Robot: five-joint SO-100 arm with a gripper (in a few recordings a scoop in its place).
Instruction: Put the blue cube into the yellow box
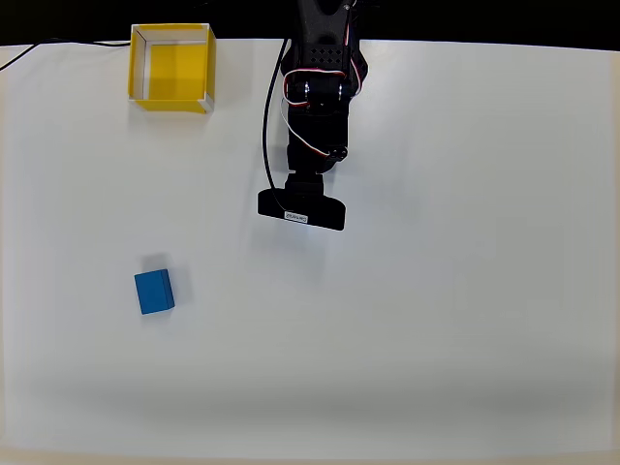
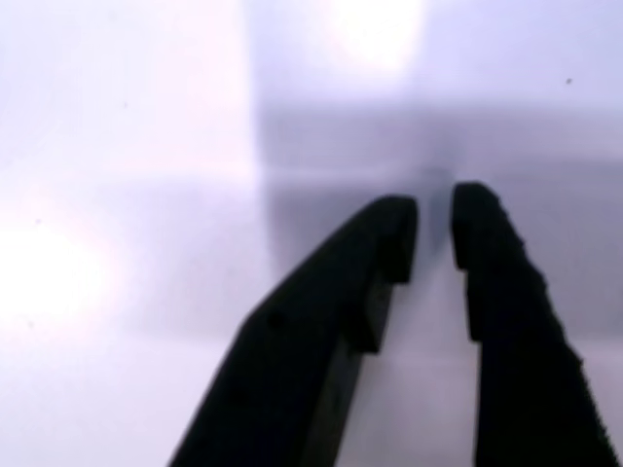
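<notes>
blue cube [image 1: 154, 292] sits alone on the white table [image 1: 436, 339], lower left in the overhead view, well apart from the arm. gripper [image 2: 433, 229] empty, jaws nearly closed with a narrow gap. no risk of knocking the cube aside here. yellow box [image 1: 171, 67], upper left, holds nothing.
</notes>
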